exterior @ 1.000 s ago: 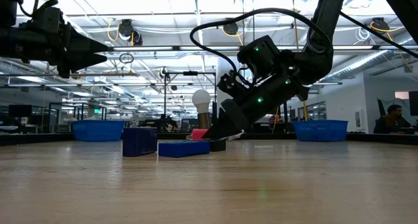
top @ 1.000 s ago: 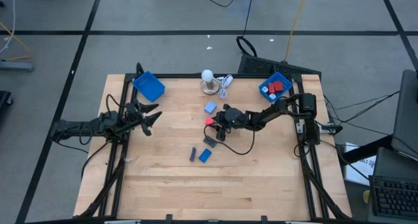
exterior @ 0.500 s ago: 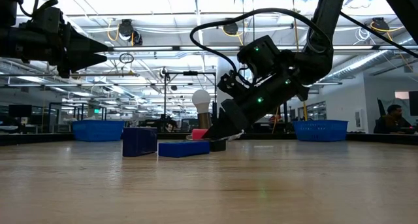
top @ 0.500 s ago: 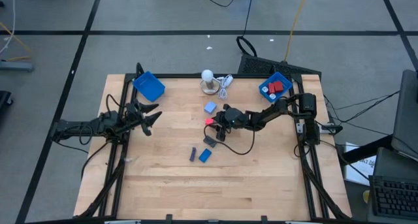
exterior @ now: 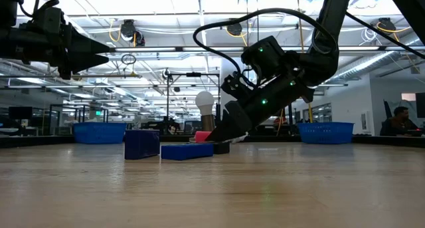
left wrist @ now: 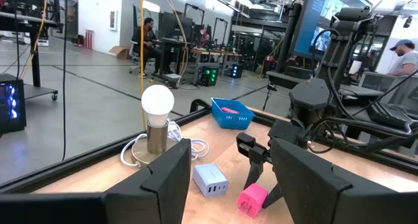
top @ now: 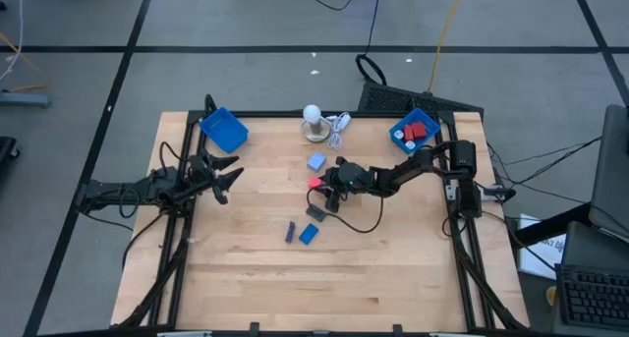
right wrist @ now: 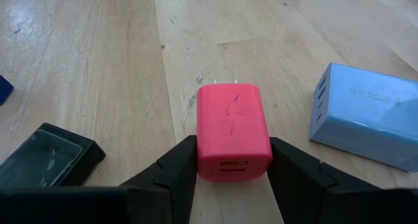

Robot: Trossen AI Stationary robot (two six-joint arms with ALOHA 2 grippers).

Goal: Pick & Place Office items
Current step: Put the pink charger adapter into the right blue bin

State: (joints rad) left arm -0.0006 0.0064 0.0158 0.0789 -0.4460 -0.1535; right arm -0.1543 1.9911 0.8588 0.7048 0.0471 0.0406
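Nothing has changed over the last second: the right gripper [top: 321, 185] is where it was at mid-table, its jaws still pinching the red charger [right wrist: 233, 130] from both sides, and in the low view the charger [exterior: 202, 135] still sits down at the table surface; my reading is that the grasp is made and the lift has not begun, so the task stands paused between pick and carry. The left gripper [top: 228, 174] waits unmoved at the table's left edge, jaws spread and empty. The light blue charger [top: 315, 161] lies just beside the red one, the dark grey piece [top: 315, 212] close on the near side, and the purple block [top: 291, 233] and blue block [top: 309, 233] a little farther toward the front; a straight lift looks the safest way out of that cluster. The right tray [top: 410, 120] at the far right corner already holds red pieces and is probably the goal; the path back along the arm looks open. The bulb [top: 313, 113] and its cord [top: 338, 126] stand at the far edge, off that line; the left tray [top: 224, 129] sits at the far left corner.
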